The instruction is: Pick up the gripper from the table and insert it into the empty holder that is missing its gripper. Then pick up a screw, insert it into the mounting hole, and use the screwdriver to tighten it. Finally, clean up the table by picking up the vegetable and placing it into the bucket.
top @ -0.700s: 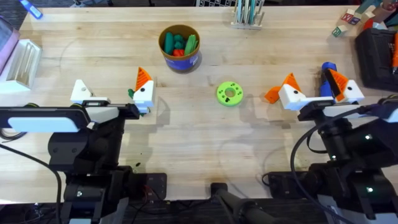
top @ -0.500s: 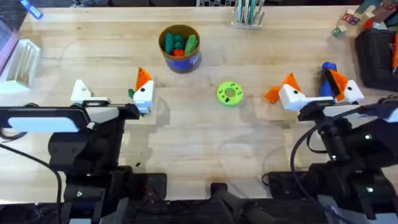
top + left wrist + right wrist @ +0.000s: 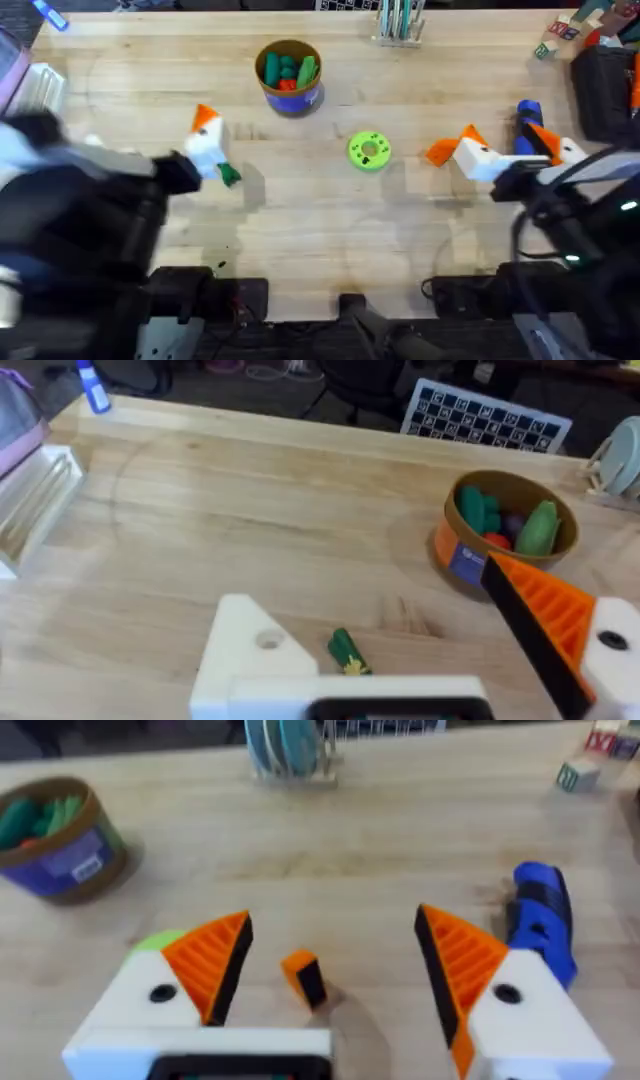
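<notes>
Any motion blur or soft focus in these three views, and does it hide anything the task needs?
Overhead: the left arm smears heavily, but the vegetable and bucket stay readable. Left wrist: fairly sharp on the bare holder, mildly soft toward the far table edge. Right wrist: soft throughout, yet the loose orange gripper and blue screwdriver remain recognisable.

My left arm's two-finger gripper point(image 3: 420, 660), one white jaw bare and the other orange-padded, hangs spread wide above the table. My right arm's gripper point(image 3: 335, 970), orange ribbed pads on both white jaws, hangs spread too.
</notes>
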{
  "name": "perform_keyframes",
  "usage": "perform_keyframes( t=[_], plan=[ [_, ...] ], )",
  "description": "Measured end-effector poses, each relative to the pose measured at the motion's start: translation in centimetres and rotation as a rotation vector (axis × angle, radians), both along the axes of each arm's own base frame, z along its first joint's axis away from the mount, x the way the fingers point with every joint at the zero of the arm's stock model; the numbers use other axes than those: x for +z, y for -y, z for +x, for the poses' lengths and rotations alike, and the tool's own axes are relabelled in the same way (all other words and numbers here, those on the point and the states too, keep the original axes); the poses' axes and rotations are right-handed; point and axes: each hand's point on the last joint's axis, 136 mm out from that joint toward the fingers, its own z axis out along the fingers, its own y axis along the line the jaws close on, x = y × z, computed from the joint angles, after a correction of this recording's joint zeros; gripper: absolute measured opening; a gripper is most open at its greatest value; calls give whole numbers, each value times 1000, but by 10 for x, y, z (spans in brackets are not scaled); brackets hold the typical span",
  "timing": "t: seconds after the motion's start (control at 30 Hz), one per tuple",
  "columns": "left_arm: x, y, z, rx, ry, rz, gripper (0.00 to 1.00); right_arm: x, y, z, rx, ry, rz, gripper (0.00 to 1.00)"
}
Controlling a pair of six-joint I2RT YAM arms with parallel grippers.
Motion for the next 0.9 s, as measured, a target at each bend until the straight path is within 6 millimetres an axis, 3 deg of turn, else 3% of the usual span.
perform_keyframes(
  t=[0.1,0.23,0.4,0.6,0.63,0.8,0.83,0.87,0.9],
  plan=[
    [15,-3,-4,26,-151,-25,992,24,0,-9,11,-99,-25,991],
    [6,-3,7,41,-382,-36,990,57,-1,-10,27,-179,-62,991],
    [-34,2,29,23,-608,-57,990,78,0,0,37,-209,-82,991],
    [-79,14,30,-25,-805,-100,992,77,-1,0,41,-219,-89,991],
    [-81,16,31,-30,-814,-112,939,77,-1,0,41,-219,-89,991],
    [-75,20,32,-49,-784,-126,150,77,-1,0,41,-219,-89,992],
    [-72,20,31,-53,-772,-121,72,77,-1,0,42,-219,-89,991],
    [-67,21,31,-58,-754,-122,170,77,-1,0,43,-219,-89,991],
    [-59,22,30,-63,-723,-121,349,76,-1,0,43,-220,-89,991]
  ],
)
